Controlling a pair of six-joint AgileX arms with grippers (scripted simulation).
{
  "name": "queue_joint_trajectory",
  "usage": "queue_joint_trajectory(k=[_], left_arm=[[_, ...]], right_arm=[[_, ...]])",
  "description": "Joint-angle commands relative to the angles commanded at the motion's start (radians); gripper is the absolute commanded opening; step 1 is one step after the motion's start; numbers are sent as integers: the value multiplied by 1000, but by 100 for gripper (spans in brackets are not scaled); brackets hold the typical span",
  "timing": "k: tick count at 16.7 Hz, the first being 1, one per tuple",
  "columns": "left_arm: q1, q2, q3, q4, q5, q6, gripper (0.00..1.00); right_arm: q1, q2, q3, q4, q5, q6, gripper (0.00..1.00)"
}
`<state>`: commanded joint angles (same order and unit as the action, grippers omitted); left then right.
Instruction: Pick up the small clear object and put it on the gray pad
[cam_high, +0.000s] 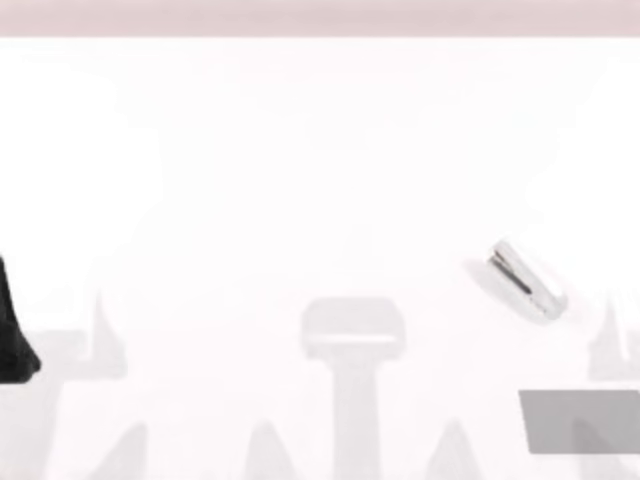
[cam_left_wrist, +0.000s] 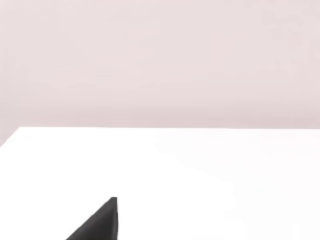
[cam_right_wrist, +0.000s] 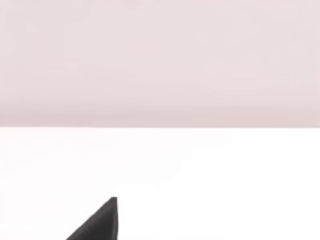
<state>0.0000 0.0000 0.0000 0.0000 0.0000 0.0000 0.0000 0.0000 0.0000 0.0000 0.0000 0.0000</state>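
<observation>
A clear block (cam_high: 527, 280) lies slantwise on the white table (cam_high: 300, 180) toward the right side, its dark streak facing up, well apart from the gray pad (cam_high: 580, 420) at the table's near right corner. The left arm (cam_high: 14, 335) sits at the left edge; whether either claw is released or clenched cannot be told.
</observation>
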Motion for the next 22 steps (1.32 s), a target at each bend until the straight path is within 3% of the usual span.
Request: queue_joint_trajectory(k=[5, 9, 22], left_arm=[[0, 0, 0, 0, 0, 0, 100], [0, 0, 0, 0, 0, 0, 100], [0, 0, 0, 0, 0, 0, 100]], right_arm=[[16, 62, 61, -49, -3, -11, 100], [61, 293, 288, -210, -3, -47, 100], [275, 1640, 1437, -1031, 1, -233, 100]])
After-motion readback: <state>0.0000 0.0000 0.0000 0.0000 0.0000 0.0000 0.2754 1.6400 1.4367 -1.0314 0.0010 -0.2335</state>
